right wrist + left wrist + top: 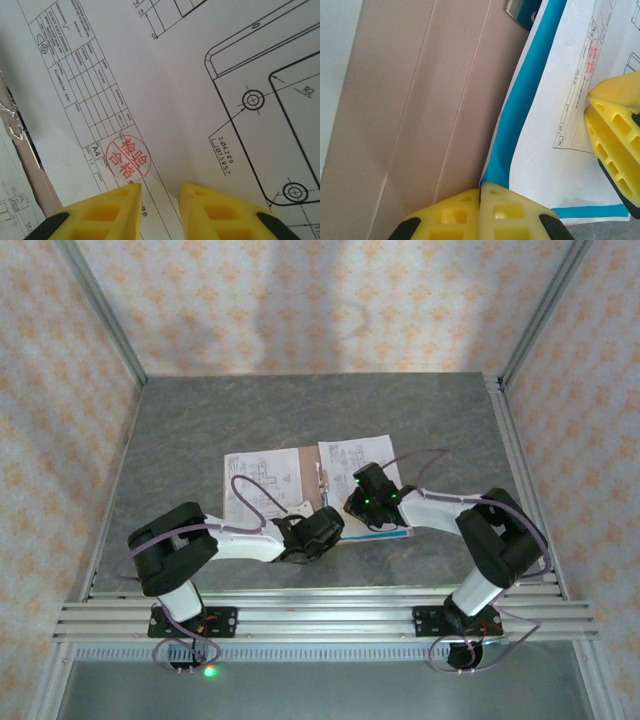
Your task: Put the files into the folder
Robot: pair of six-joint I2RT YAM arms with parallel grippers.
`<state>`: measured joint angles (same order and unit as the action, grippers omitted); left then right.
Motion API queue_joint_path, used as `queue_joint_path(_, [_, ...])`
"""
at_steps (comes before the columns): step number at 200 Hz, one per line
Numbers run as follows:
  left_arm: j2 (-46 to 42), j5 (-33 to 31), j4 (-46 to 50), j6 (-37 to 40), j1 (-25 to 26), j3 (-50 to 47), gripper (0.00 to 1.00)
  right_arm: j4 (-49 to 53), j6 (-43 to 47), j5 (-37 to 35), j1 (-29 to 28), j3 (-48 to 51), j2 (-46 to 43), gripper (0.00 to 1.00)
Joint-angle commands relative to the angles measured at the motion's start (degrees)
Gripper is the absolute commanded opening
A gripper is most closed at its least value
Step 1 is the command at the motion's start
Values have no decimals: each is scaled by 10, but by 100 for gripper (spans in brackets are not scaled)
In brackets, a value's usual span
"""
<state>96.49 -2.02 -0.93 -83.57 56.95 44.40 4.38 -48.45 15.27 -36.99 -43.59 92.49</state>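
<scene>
The files (165,90): the top white sheet lies under the right gripper (160,187), whose jaws are slightly apart with tips on the paper, beside a round red stamp (127,157). Legible: "A4", "R2", "DO NOT SCALE DRAWING". The left gripper (480,189) has its jaws together at the teal sheet (525,100) corner; a pinch cannot be confirmed. The stack overlaps the smooth pinkish-brown card folder (420,110), near its metal clip (520,10), on a grey table (200,430).

grey mottled table (200,440) ringed by floral-patterned walls (300,300), aluminium rails (320,615) along its near edge
</scene>
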Motion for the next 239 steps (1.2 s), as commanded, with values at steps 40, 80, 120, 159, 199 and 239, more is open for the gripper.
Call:
queue_joint_path(40, [-16, -31, 29, 5, -2, -6, 0, 27, -12, -15, -10, 22, 0, 27])
queue_joint_path(80, [-41, -40, 59, 14, -1, 6, 2, 24, -10, -14, -10, 23, 7, 27])
queue_joint_path(120, [-35, -35, 52, 14, 0, 6, 2, 25, -7, -12, -12, 20, 5, 27])
queue_joint_path(159, [-60, -49, 96, 12, 7, 12, 5, 39, 5, -21, -12, 16, 9, 26])
queue_joint_path(199, [-108, -72, 162, -2, 18, 1, 14, 66, 29, -33, -13, -4, 14, 26])
queue_joint_path(239, [-156, -90, 183, -2, 2, -23, 18, 75, 37, -28, -12, -18, 20, 26])
